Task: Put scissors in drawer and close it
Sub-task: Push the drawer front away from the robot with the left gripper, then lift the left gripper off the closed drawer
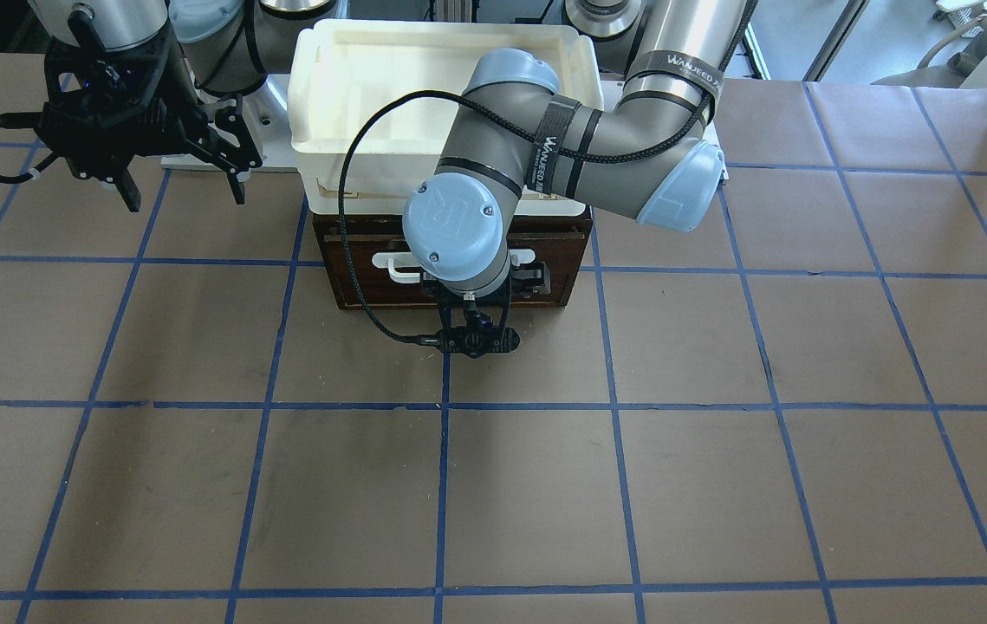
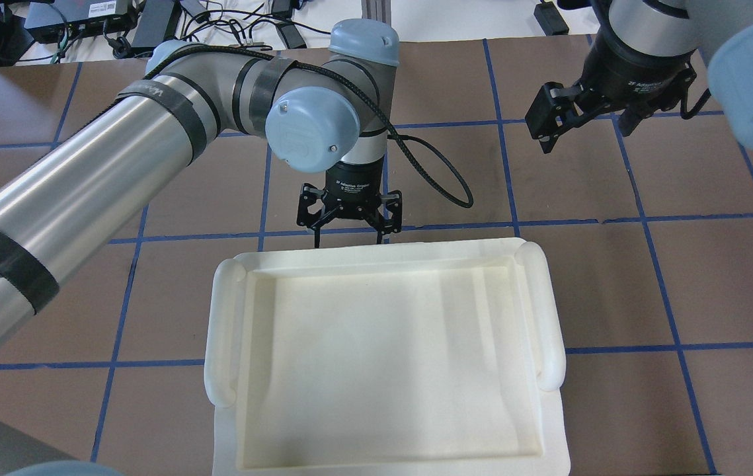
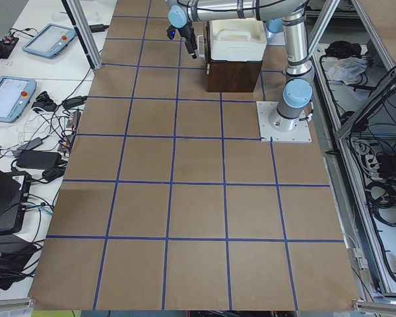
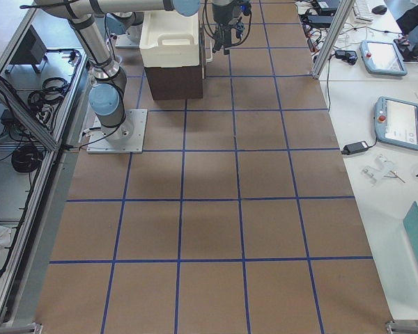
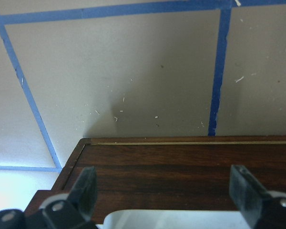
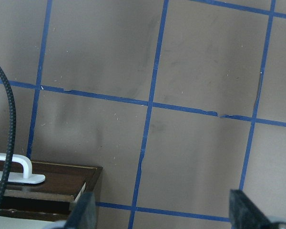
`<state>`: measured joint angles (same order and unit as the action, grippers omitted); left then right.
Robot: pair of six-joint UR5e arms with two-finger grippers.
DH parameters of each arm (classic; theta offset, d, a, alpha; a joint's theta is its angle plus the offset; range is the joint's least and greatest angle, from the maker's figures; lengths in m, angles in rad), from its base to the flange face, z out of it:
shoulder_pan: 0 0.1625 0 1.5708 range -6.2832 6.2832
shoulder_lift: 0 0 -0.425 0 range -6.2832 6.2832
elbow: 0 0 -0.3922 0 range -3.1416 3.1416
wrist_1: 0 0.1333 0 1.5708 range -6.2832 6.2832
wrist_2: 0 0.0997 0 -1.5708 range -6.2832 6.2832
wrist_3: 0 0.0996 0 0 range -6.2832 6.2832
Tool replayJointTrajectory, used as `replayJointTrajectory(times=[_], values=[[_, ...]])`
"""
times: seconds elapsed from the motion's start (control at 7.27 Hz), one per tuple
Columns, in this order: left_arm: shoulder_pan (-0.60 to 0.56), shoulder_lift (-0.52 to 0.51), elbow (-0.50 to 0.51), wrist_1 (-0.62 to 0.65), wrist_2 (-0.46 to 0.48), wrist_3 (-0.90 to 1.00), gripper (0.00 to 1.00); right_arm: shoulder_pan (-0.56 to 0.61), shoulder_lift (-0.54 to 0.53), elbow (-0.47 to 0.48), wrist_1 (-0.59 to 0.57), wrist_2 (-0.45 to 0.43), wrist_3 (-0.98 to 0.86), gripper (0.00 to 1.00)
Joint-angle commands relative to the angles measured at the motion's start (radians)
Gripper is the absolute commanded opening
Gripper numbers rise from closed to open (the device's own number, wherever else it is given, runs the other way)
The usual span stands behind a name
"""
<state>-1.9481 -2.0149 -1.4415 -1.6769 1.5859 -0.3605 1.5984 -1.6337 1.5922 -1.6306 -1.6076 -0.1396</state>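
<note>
The drawer (image 1: 354,277) shows only its dark brown front and white bar handle (image 1: 398,265); no pale interior shows, so it looks pushed in. The scissors are in no view. My left gripper (image 2: 348,238) is open, right at the drawer front. In the left wrist view its fingers (image 5: 86,191) stand wide apart on either side of the handle (image 5: 171,222), above the brown front (image 5: 181,164). My right gripper (image 1: 185,195) is open and empty, held above the table off to the side of the drawer; it also shows in the overhead view (image 2: 586,132). The right wrist view shows the drawer's corner (image 6: 52,183).
A white plastic tray (image 2: 548,297) sits on top of the drawer cabinet and hides it from overhead. The table is brown paper with a blue tape grid (image 1: 445,485). The left arm's elbow (image 1: 675,186) is off to the side of the cabinet. Tablets (image 4: 397,122) lie on the side tables.
</note>
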Motion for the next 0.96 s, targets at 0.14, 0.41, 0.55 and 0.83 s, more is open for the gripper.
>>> replayJointTrajectory(times=[0.14,0.41,0.55,0.83], values=[[0.000,0.005,-0.013,-0.010,-0.006,-0.032,1.00,0.000,0.000,0.000,0.000,0.000,0.000,1.00],[-0.002,0.007,-0.013,-0.017,-0.024,-0.044,1.00,0.000,0.000,0.000,0.000,-0.002,0.000,1.00],[-0.002,0.007,-0.016,-0.017,-0.024,-0.052,1.00,0.000,0.000,0.000,0.000,0.000,0.000,1.00],[-0.002,0.016,-0.019,-0.044,-0.026,-0.054,1.00,0.000,0.000,0.000,0.000,0.000,0.000,1.00]])
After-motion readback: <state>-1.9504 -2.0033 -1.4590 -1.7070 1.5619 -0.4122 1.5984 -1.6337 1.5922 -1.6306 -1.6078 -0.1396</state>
